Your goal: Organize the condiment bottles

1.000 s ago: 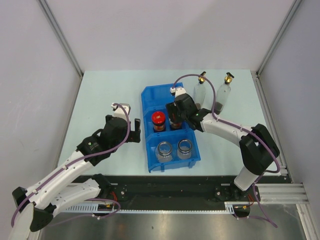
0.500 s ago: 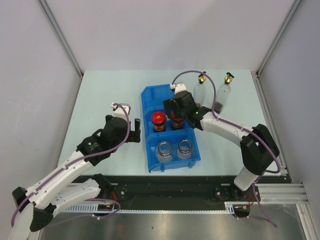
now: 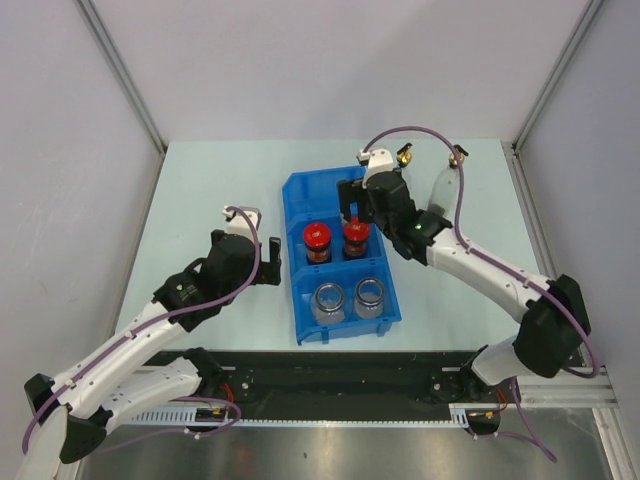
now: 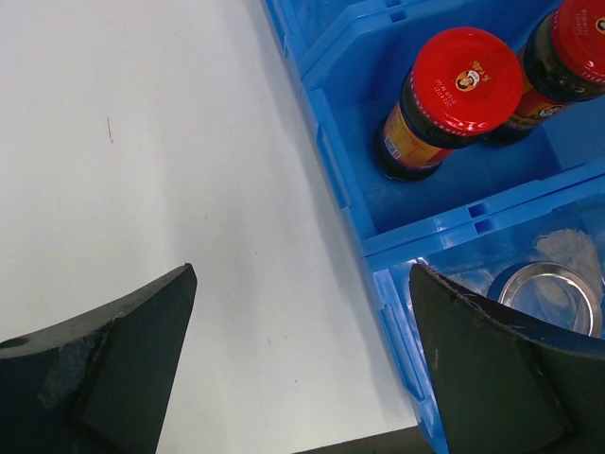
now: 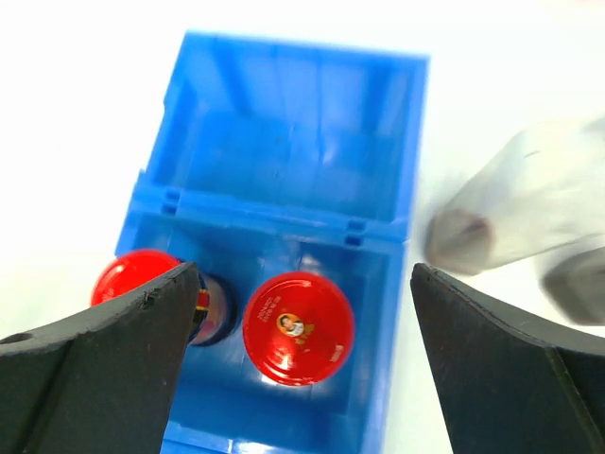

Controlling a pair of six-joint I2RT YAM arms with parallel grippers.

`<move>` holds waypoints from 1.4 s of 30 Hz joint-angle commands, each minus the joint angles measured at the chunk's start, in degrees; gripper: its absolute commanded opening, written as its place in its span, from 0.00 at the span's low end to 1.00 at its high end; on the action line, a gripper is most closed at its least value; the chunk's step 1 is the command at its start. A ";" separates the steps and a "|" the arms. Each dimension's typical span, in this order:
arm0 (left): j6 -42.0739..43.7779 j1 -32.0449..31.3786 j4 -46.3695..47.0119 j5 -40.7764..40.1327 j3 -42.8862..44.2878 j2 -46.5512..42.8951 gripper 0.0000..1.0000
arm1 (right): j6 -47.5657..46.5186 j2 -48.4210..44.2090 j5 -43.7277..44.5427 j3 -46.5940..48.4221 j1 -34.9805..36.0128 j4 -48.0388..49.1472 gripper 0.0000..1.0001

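The blue bin [image 3: 291, 262] sits mid-table with its 3 compartments in a row running away from the arms. The 2 red-lidded jars [image 3: 317, 238] stand upright side by side in the middle compartment, close to each other and to the walls. The 2 silver-lidded jars [image 3: 328, 300] fill the near compartment the same way. The far compartment shows only its blue floor. The 2 tall clear bottles [image 3: 447, 192] stand on the table [image 3: 210, 180] just past the bin's far right corner. The one nearer the bin is mostly hidden behind the right arm, with only its gold spout showing, and both are a blur in the right wrist view. The right gripper [image 3: 352, 204] hangs over the right-hand jar in the middle compartment. Its fingers are spread wide and hold nothing, and the right-hand jar's red lid lies below the gap between them, untouched. The left gripper [image 3: 273, 262] hovers just left of the bin's left wall, beside the middle compartment. Its fingers are also spread wide and grip nothing, and in its own view they frame the bin's left rim and bare tabletop. A broad stretch of white tabletop runs from that wall to the table's left edge, and a similarly broad one lies along the bin's right side.
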 commanded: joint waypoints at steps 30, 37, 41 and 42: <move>-0.39 -0.02 1.21 -1.13 -0.20 0.62 1.00 | -1.34 2.19 3.85 2.80 -16.40 11.55 0.80; -0.47 -0.02 1.30 -0.78 -0.20 1.84 1.00 | -1.08 5.62 4.29 2.80 -16.49 15.25 0.67; -0.56 -0.02 1.21 -0.61 -0.20 2.02 1.00 | -1.08 6.50 4.99 2.71 -16.58 16.92 0.60; -0.56 -0.02 1.30 -0.52 -0.29 1.94 1.00 | -1.08 6.77 5.08 2.80 -16.58 17.19 0.59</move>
